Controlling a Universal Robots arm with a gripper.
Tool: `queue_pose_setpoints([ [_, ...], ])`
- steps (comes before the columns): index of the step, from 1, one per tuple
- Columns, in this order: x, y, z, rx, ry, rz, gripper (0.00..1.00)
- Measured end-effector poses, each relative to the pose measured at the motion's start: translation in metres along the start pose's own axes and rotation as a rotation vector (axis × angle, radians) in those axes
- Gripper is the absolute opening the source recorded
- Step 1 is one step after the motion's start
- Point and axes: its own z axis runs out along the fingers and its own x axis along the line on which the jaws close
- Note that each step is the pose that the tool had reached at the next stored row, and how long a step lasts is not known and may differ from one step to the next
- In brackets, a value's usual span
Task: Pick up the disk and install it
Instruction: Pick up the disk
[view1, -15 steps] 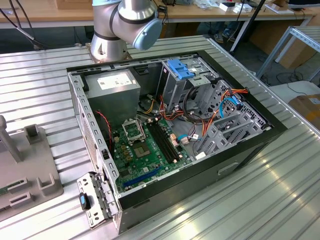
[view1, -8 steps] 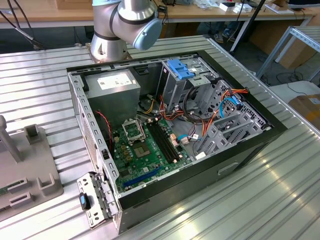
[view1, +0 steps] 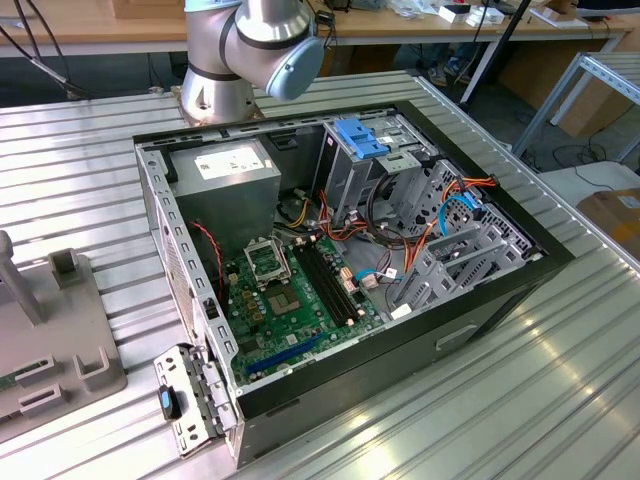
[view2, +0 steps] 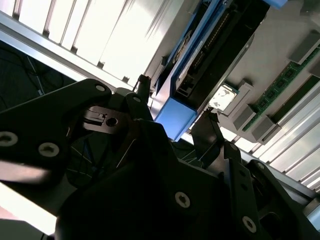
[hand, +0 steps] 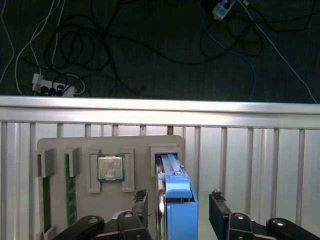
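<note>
Fingers (hand: 141, 202) of the gripper (hand: 178, 194) stand apart, one on each side of the disk (hand: 178, 200), with a gap showing at both faces. Along the grey holder (hand: 60, 150) on the ribbed bench (hand: 250, 165) come memory sticks (hand: 69, 190), a processor chip (hand: 110, 167), then the disk, upright on edge in its slot. Likely a stiff, fairly heavy metal slab that dislikes knocks, it seems best clamped squarely across its two broad flat faces.
</note>
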Motion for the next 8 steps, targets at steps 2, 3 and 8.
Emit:
queue_pose_setpoints([
  [2, 0.0, -0.0005, 0.0004, 0.0004, -0.0001, 0.0, 0.6],
  [3, 0.0, -0.0005, 0.0003, 0.0002, -0.0001, 0.0, 0.6],
  [8, 0.0, -0.0005, 0.0003, 0.0001, 0.0, 0.0, 0.6],
])
